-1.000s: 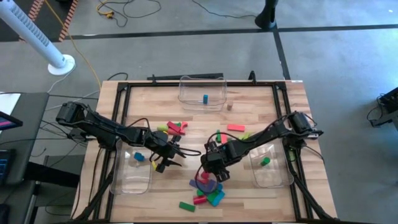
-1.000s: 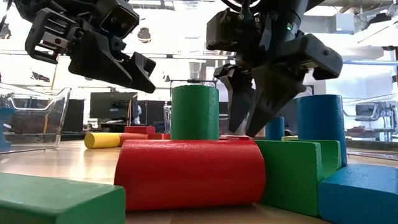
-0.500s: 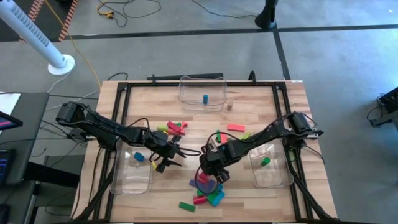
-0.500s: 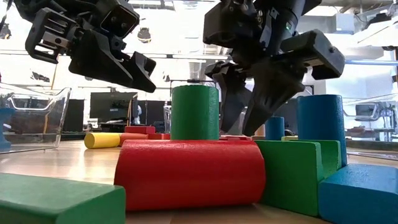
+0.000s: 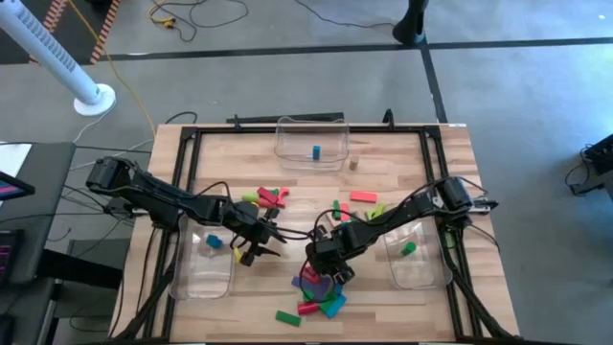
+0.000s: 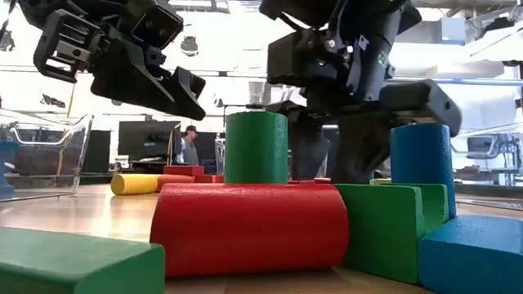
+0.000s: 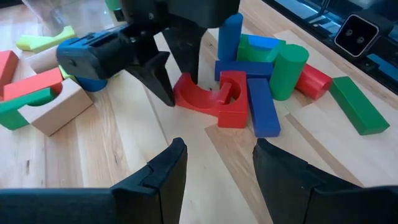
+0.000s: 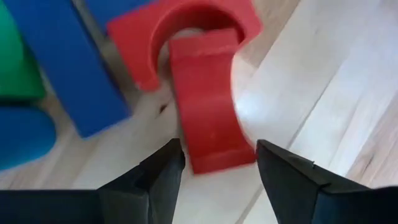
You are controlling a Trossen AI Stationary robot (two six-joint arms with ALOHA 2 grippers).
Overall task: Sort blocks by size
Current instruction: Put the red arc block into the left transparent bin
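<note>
Low view: right gripper fingertips hidden behind green block and red block. Person behind is too small, probably standing.

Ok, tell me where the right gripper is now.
The right gripper is low over the near-centre block pile, fingers open on either side of a red block beside the red arch.

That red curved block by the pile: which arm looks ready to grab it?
The right gripper: its open fingers straddle the red curved block. The left gripper hangs farther back.
</note>
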